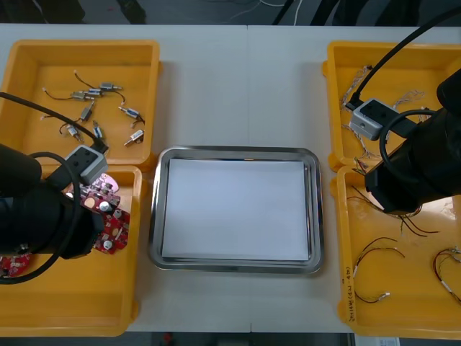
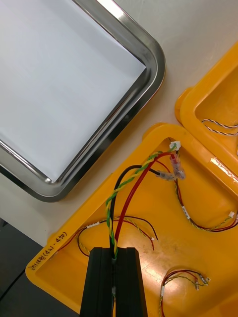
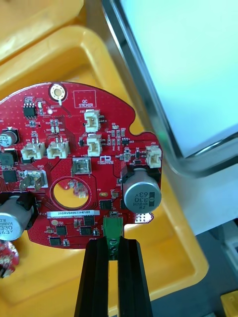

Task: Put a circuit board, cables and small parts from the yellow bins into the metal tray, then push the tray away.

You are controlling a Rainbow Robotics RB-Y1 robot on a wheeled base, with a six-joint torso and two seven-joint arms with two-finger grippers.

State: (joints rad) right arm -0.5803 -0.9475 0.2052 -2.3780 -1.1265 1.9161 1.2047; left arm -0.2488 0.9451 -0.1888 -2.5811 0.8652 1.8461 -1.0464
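My left gripper [image 3: 113, 243] is shut on the green connector at the edge of a round red circuit board [image 3: 79, 163]. It holds the board over the front-left yellow bin [image 1: 72, 303], beside the metal tray [image 1: 234, 152]. The board [image 1: 106, 213] pokes out from under the left arm. My right gripper [image 2: 115, 253] is shut on a red and yellow cable [image 2: 134, 181] with a black strand. The cable stretches from the fingers to its plug near the corner of the front-right bin [image 2: 208, 208]. The tray [image 2: 151, 57] is white inside and holds nothing.
Small metal parts [image 1: 101, 108] lie in the back-left bin. Twisted cables fill the back-right bin [image 1: 403, 65]. More red and yellow cables [image 1: 378, 270] lie loose in the front-right bin. Another red board [image 1: 14, 263] rests in the front-left bin.
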